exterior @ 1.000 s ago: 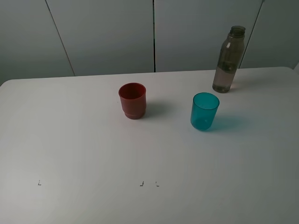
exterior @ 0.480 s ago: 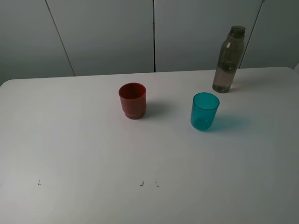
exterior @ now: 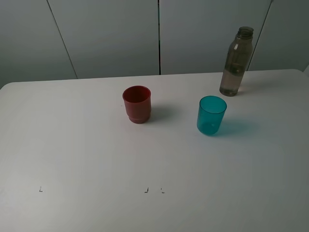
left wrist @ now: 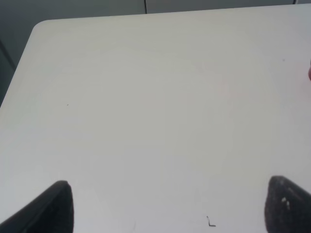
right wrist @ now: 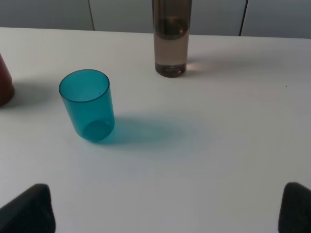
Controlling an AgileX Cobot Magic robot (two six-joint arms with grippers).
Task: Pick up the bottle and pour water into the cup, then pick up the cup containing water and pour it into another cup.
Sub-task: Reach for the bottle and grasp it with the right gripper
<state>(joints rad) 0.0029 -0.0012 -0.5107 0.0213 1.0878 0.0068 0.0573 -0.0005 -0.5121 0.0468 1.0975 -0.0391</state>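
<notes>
White table (exterior: 72, 145), matt. Bottle (exterior: 236, 63): smoky grey-brown, upright, approx 1 o'clock on table near far edge, liquid in lower part. Teal cup (exterior: 211, 116): translucent, upright, at 7 o'clock of bottle, apart from it. Red cup (exterior: 137, 105): opaque, upright, at 9 o'clock of teal cup, well apart. L gripper (left wrist: 171, 206): fingers spread wide, held nothing, over bare table. R gripper (right wrist: 163, 208): fingers spread wide, held nothing, faced teal cup and bottle, touched neither. Small dark marks (exterior: 153, 190) toward 6 o'clock.
</notes>
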